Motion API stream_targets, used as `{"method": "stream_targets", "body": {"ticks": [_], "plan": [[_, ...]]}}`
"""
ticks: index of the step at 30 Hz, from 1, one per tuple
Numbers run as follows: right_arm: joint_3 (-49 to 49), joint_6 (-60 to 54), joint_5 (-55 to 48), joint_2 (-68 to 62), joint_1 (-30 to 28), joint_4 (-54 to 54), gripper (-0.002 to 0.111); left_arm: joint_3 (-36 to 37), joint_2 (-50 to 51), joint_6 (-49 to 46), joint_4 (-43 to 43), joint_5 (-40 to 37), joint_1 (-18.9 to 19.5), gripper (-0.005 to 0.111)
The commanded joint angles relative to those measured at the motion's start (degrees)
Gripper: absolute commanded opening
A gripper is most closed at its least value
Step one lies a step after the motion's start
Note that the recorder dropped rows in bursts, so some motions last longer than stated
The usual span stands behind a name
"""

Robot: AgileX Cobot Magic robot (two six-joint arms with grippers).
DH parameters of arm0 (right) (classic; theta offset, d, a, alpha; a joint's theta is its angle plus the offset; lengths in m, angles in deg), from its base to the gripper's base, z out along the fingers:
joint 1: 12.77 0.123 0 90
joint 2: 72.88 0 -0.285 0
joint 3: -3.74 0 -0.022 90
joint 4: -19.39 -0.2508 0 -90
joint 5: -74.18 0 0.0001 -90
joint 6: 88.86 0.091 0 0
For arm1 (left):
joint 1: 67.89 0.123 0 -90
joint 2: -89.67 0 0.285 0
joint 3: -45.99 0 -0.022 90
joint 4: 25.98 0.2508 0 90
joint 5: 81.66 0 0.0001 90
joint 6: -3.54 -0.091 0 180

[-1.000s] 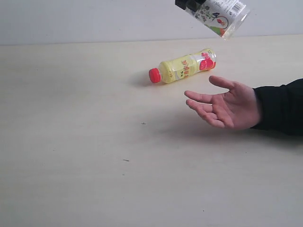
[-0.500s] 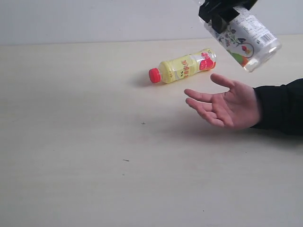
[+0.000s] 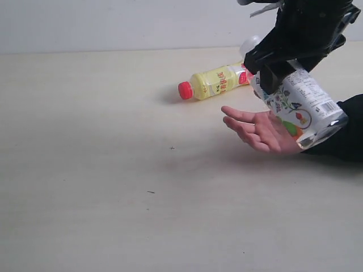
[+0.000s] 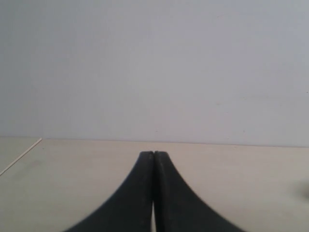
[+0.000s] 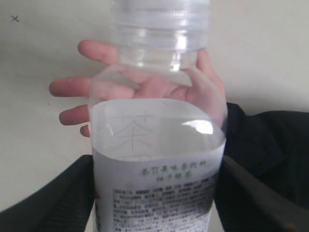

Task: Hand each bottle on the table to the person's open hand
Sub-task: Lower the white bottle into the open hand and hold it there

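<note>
My right gripper [image 3: 277, 76] is shut on the white floral-label bottle [image 3: 303, 105], which tilts with its pale cap up and its base low over the palm of the open hand [image 3: 255, 129]. Whether the base touches the palm I cannot tell. In the right wrist view the bottle [image 5: 154, 145] sits between the two black fingers of the gripper [image 5: 154, 198], and the hand [image 5: 72, 87] spreads behind it. A yellow bottle with a red cap [image 3: 215, 82] lies on its side on the table [image 3: 113, 170], beyond the hand. My left gripper [image 4: 153, 155] is shut and empty above the table.
A black sleeve [image 3: 351, 130] reaches in from the right edge, resting on the table. A pale wall [image 3: 113, 22] runs along the table's far edge. A few tiny dark specks [image 3: 172, 148] mark the tabletop.
My right gripper has come down and to the right with the floral bottle, from the top of the exterior view to just over the palm. The hand and yellow bottle stayed put.
</note>
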Motion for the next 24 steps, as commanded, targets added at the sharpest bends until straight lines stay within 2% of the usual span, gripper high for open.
{"method": "stream_targets", "body": {"ticks": [1,15,24], "plan": [[-1.31,4.42,0.38,0.57,-0.34,0.14,0.0,-0.02,-0.37,-0.18,0.32,0.24,0.14,0.0],[-1.73,10.71,0.38,-4.79,-0.34,0.25,0.0,-0.02,-0.37,-0.18,0.32,0.24,0.14,0.0],[-1.73,13.44,1.72,-10.78,-0.34,5.12,0.0,-0.02,-0.37,-0.18,0.32,0.24,0.14,0.0]]}}
